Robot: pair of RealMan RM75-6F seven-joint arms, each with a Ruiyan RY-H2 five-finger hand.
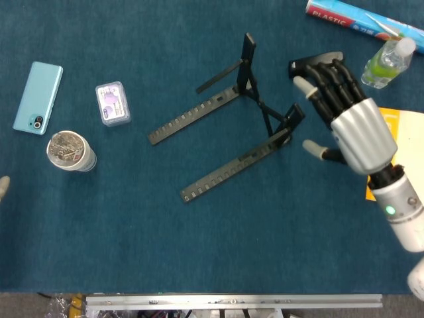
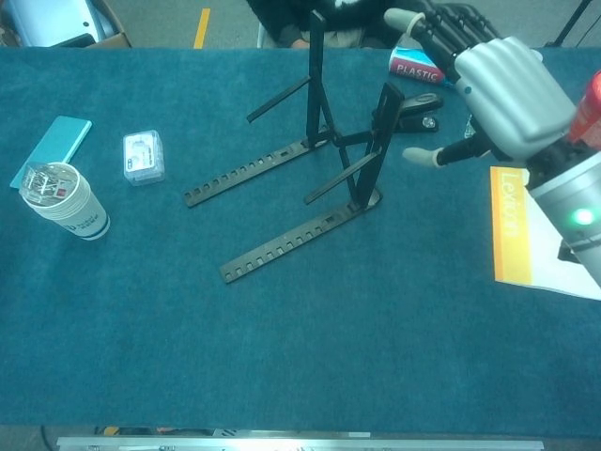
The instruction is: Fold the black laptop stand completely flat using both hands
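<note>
The black laptop stand sits mid-table on two slotted rails, with both of its uprights raised and their props out. My right hand hovers to the right of the stand's nearer upright, fingers spread, holding nothing and clear of the stand. Of my left hand, only a fingertip shows at the far left edge of the head view, so its pose is hidden.
A light blue phone, a small clear case and a paper cup lie at the left. A plastic-wrap box, a bottle, a yellow book and a red can crowd the right.
</note>
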